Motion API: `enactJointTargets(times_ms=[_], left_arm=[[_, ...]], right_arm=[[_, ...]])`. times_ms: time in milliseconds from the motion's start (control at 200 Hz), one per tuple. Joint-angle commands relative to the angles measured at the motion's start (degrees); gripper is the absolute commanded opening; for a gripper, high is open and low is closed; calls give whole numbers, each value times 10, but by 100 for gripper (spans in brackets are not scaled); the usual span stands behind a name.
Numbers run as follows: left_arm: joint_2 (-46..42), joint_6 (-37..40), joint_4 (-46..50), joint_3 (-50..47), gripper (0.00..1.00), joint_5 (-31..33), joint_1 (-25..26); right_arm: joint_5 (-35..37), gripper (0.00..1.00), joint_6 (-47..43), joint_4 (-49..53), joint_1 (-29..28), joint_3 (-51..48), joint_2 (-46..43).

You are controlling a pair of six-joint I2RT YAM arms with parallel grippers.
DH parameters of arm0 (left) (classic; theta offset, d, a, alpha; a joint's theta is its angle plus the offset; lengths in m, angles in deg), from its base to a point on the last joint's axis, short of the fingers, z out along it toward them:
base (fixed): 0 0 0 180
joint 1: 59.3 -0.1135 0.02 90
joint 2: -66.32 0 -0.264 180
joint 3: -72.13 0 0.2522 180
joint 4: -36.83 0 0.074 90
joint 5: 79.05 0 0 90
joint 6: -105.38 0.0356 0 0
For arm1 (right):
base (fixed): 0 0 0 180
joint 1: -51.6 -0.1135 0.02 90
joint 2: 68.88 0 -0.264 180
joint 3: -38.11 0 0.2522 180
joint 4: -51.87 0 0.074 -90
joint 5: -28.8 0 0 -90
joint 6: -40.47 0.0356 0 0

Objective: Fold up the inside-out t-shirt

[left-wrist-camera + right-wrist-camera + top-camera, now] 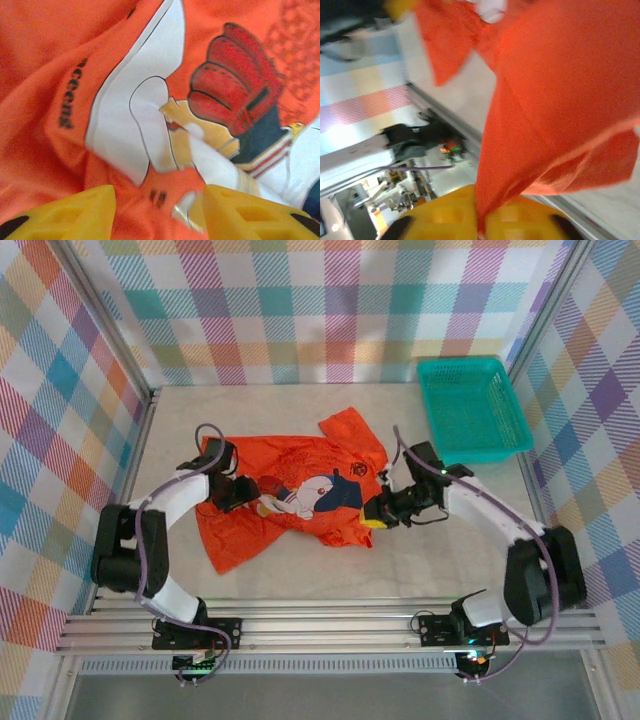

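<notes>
The orange-red inside-out t-shirt lies crumpled mid-table, its cartoon print facing up. My left gripper rests low on the shirt's left half. In the left wrist view it is open, its yellow fingers apart over the print, with cloth bulging between them. My right gripper is at the shirt's right lower edge. In the right wrist view it is shut on a pinch of the shirt, which hangs taut from the yellow fingertips above the table.
A teal plastic basket stands at the back right. Checked walls close in the table on three sides. An aluminium rail with the arm bases runs along the near edge. Bare tabletop lies right of the shirt.
</notes>
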Motion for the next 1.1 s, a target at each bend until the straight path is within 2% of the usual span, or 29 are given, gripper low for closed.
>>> enactJointTargets(times_ms=[0, 60, 115, 225, 440, 615, 730, 845, 1010, 1095], left_arm=[[-64, 8, 64, 26, 54, 17, -9], [-83, 4, 69, 26, 55, 8, -8], [-92, -1, 64, 20, 56, -2, -6], [-84, -16, 37, 0, 56, -26, -4], [-10, -36, -29, -23, 56, -62, -3], [83, -34, -52, 19, 56, -63, -3], [166, -25, -48, 83, 56, -54, -3], [262, -5, -9, 190, 56, -37, -3], [371, 14, 43, 351, 56, -21, -7], [399, 20, 61, 419, 56, -25, -11]], right_arm=[[103, 54, -18, 8, -7, 7, 6], [159, 68, -13, 14, -6, 25, 7], [193, 73, -9, 11, -5, 52, 18], [220, 73, 8, -20, -4, 116, 79], [225, 67, 34, -45, -5, 247, 282], [243, 65, 52, -66, -4, 295, 355], [266, 65, 54, -51, 15, 350, 413], [289, 64, 44, -6, 52, 430, 477], [334, 64, 21, 70, 87, 597, 549], [346, 64, 15, 125, 96, 721, 598]])
